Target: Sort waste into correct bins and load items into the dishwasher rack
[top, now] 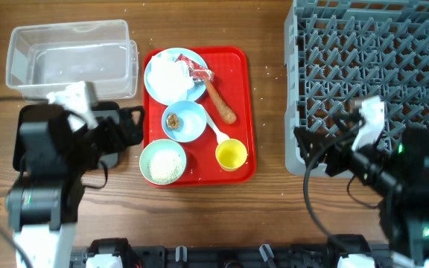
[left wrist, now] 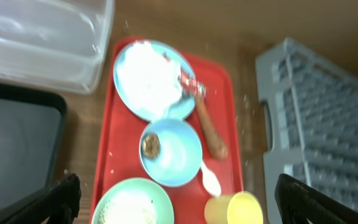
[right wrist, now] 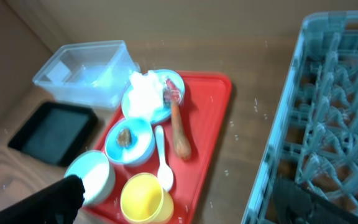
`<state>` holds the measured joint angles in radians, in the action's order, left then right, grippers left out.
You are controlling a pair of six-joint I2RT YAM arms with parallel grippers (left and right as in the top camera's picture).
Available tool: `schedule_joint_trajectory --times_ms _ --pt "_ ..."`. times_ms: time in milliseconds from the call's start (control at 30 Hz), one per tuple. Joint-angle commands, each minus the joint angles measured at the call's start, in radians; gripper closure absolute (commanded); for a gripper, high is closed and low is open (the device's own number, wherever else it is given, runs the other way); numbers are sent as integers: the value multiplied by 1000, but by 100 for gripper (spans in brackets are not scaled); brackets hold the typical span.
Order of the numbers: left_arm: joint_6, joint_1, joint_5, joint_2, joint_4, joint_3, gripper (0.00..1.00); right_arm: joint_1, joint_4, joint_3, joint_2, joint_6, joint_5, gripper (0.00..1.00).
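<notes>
On a red tray (top: 242, 89) sits a round light blue plate (top: 155, 85) with crumpled white napkins (top: 170, 73) and a red wrapper (top: 199, 73). An orange-brown sausage stick (top: 221, 104) and a white spoon (top: 217, 131) lie beside a light blue bowl (top: 191, 123) holding a brown lump (top: 173, 120). A pale green bowl (top: 163, 161) holds rice, and a yellow cup (top: 231, 154) stands near it. My left gripper (left wrist: 179, 211) is open left of the tray. My right gripper (right wrist: 182, 208) is open by the grey dishwasher rack (top: 371, 67).
A clear tub (top: 69, 56) stands at the back left. The black tray (left wrist: 17, 143) lies in front of it, mostly under my left arm in the overhead view. Bare wooden table separates the red tray from the rack.
</notes>
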<state>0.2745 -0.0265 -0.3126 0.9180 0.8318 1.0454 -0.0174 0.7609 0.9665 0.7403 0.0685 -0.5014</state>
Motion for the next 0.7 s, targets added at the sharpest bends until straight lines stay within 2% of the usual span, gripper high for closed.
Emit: schedule_joint_trajectory --times_ms 0,167,333,433,500,667 --pt "-67 89 16 118 26 45 0 -6 129 176 151 -70 73 0" --pt "-66 206 121 257 16 52 0 -6 329 352 344 -68 164 0" --pt "-65 219 123 392 -43 52 0 -6 287 360 477 -59 164 1" --pt "-58 219 118 444 -62 52 0 -6 294 360 552 35 125 0" --pt "-59 219 97 461 -70 52 0 -6 294 360 589 36 91 0" --pt "-58 263 58 462 -188 55 1 -6 294 360 595 28 89 0"
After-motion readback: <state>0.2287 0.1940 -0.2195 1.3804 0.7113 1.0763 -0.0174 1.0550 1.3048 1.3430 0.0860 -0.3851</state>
